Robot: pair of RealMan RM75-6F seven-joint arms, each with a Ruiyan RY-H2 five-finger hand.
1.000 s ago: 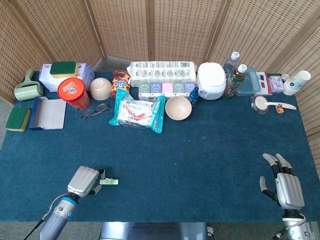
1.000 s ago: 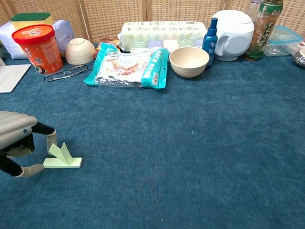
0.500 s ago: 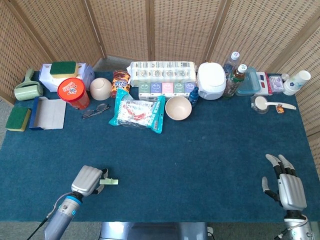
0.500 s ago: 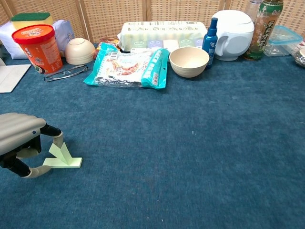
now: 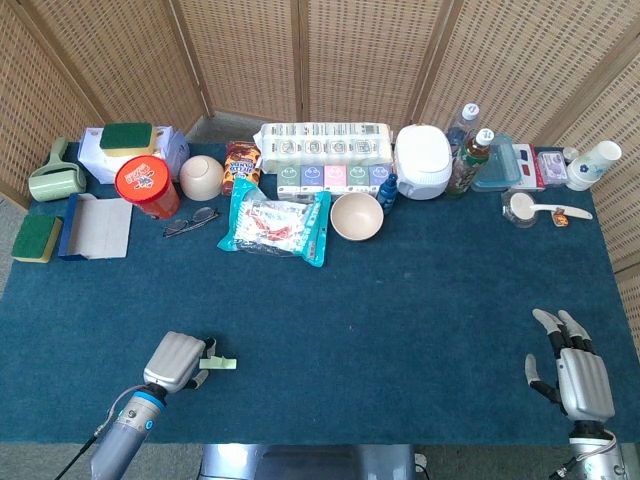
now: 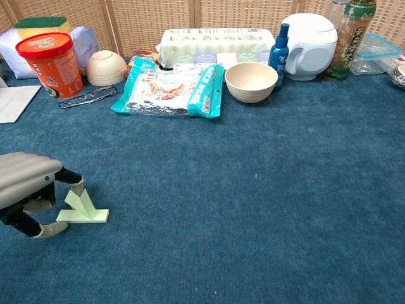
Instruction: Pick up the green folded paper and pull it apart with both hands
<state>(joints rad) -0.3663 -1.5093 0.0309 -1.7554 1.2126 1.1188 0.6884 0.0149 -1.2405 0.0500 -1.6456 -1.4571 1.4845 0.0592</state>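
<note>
The green paper (image 6: 81,209) lies on the blue table (image 6: 253,209) near the front left edge, its flat base on the cloth and two flaps standing up in a V. It has not shifted since the earlier frames. The left hand (image 6: 28,190) sits just beside it on the left, fingers curled round the flap side: one fingertip (image 6: 77,184) meets the top of one raised flap and the thumb (image 6: 52,230) reaches the base's left end. A second ago that hand was further left, with its fingertip short of the flap; it has since edged in toward the paper. Whether it truly grips the paper cannot be told, since the paper is not lifted.

In the head view the right hand (image 5: 577,365) rests well apart at the table's front right corner, fingers spread and holding nothing, a little nearer the front edge than before.

Along the back stand a red tub (image 6: 52,62), a snack bag (image 6: 169,87) and a bowl (image 6: 251,81), all unmoved.
</note>
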